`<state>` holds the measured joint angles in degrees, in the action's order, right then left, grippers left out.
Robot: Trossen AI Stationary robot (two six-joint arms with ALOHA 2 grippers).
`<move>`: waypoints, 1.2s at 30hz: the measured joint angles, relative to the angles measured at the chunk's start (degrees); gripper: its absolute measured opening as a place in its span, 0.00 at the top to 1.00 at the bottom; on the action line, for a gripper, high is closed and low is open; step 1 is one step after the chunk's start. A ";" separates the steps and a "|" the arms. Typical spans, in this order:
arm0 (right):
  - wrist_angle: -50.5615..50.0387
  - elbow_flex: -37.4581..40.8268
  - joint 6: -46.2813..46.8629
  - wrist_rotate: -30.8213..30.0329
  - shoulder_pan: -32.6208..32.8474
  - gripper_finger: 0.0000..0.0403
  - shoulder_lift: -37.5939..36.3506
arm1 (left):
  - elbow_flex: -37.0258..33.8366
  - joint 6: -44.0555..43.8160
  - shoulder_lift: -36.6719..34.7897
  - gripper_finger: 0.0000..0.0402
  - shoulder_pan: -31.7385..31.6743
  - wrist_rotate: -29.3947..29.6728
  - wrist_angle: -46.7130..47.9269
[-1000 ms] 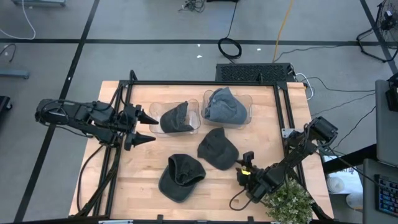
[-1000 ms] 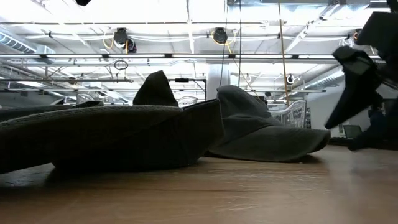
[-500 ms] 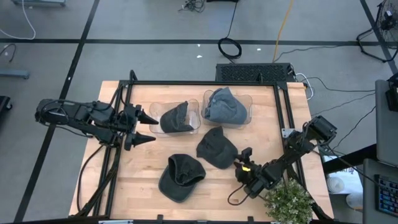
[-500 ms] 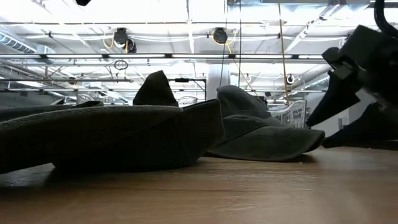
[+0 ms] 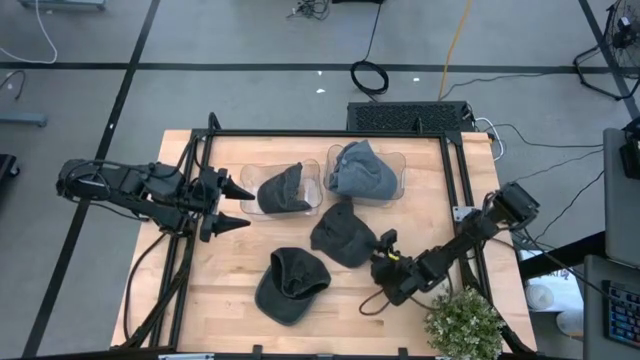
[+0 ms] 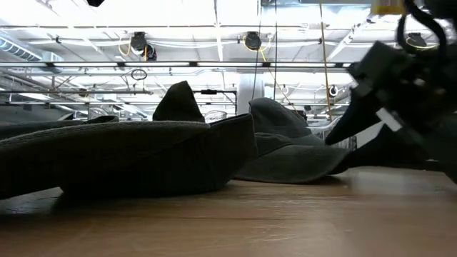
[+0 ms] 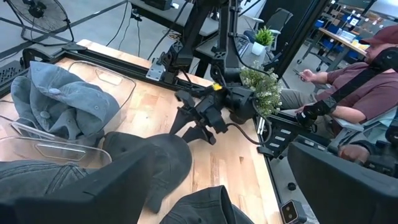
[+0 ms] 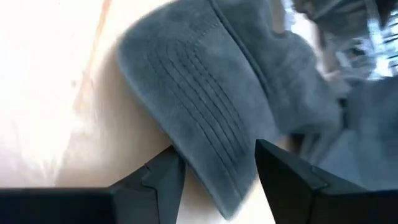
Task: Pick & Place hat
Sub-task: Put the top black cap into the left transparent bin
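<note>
A dark grey cap [image 5: 341, 234] lies flat on the wooden table's middle. My right gripper [image 5: 378, 251] is low at the cap's near right side, open, with the brim [image 8: 205, 99] reaching in between its fingers. A second dark cap [image 5: 290, 285] lies nearer the front edge. A third dark cap [image 5: 285, 190] sits in the left clear bin, and a blue-grey hat [image 5: 362, 170] in the right clear bin. My left gripper [image 5: 245, 207] hangs open above the table's left side, holding nothing. My right gripper stands with its open fingers on either side of the brim's edge [image 8: 186, 158], coming slanting down from the table's near right. One fingertip [image 8: 165, 177] lies against that edge. The cap lies flat on the table. Whether the other finger touches, I cannot tell.
Two clear bins [image 5: 312, 172] stand side by side at the table's far middle. A black frame rail [image 5: 452, 190] runs along the right side, and a small green plant [image 5: 462, 322] stands at the near right corner. A seated person [image 7: 367, 81] shows beyond the table.
My right gripper has moved low across the table toward the left and far side, up to the middle cap, and has turned. The cap has slid a little toward the table's left. The gap between the fingers looks unchanged.
</note>
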<state>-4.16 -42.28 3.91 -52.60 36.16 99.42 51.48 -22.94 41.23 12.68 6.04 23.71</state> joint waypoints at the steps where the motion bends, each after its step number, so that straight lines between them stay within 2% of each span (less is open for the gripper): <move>1: 1.81 0.13 -1.06 1.57 -0.70 0.55 0.01 | 0.00 0.00 0.02 0.08 0.01 -0.02 0.01; 5: 10.36 1.26 -7.36 5.43 -2.99 0.61 0.13 | 0.00 0.00 0.02 0.09 0.00 0.00 0.01; 8: 16.28 2.04 -11.48 7.89 -3.97 0.76 0.22 | 0.00 0.00 0.00 0.09 0.01 0.00 0.01; 10: 18.65 2.08 -13.17 7.54 -4.03 0.91 0.13 | 0.00 0.00 0.01 0.08 0.01 0.00 0.01; 11: 19.41 2.07 -14.23 6.96 -4.01 0.94 0.04 | 0.00 0.00 0.00 0.08 0.01 0.00 0.01; 17: 18.76 1.20 -16.41 1.43 -0.34 0.99 -4.32 | 0.00 0.00 0.02 0.07 0.01 0.00 -0.03; 22: 15.86 -2.21 -21.97 -10.28 5.64 1.00 -12.55 | 0.00 0.00 0.02 0.09 0.01 -0.02 -0.10; 25: 16.93 -4.81 -28.78 -18.13 7.69 1.00 -16.58 | 0.00 0.00 0.00 0.08 0.00 -0.02 -0.25; 28: 20.17 -5.98 -37.01 -22.95 7.48 1.00 -19.34 | 0.00 0.00 0.00 0.07 0.01 -0.02 -0.25; 32: 32.33 -6.11 -50.30 -26.84 5.20 1.00 -20.26 | 0.00 0.00 0.00 0.06 0.00 -0.02 -0.25; 36: 38.55 -6.11 -61.57 -28.17 1.64 1.00 -19.34 | -0.02 1.14 0.02 0.06 0.01 0.62 -0.97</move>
<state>34.39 -48.38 -57.66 -80.76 37.80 80.08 51.47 -21.80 41.25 12.68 6.66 22.75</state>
